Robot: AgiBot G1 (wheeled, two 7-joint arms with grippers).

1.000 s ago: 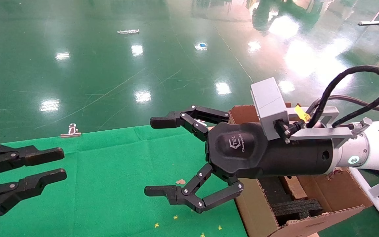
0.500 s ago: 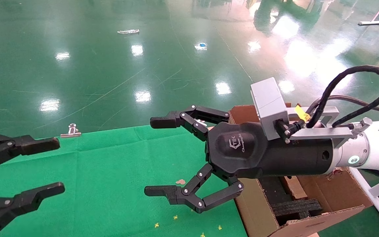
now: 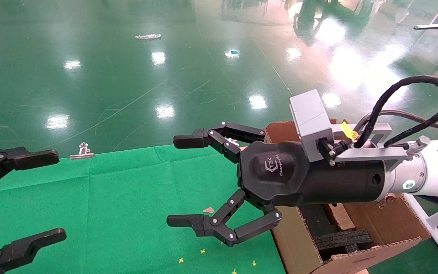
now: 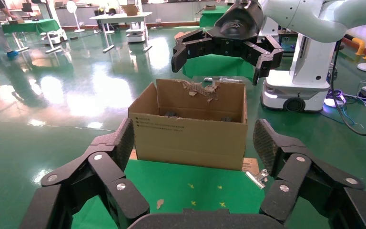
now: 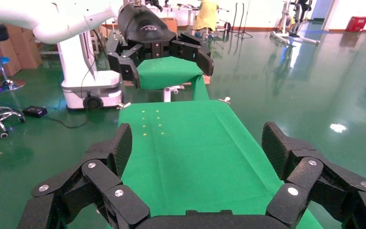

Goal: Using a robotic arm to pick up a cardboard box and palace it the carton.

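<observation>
While the carton [image 3: 356, 232] sits below, right tool [image 3: 183, 180] gapes

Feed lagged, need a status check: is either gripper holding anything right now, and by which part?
Nothing is held. The left gripper and the right gripper both hover over the green cloth with jaws wide open and empty.

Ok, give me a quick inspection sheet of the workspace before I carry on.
Surface: green cloth on the table, with small yellow marks and a brown scrap.
Job's things: carton at the table's right end, flaps torn, black foam blocks inside; small cardboard box not seen.
Clutter: metal clip at the cloth's far edge.
Grippers: left gripper open over the cloth's left edge; right gripper open, beside the carton.
Cables: black cable looping over the right wrist.
Surroundings: glossy green floor; other tables farther off.
</observation>
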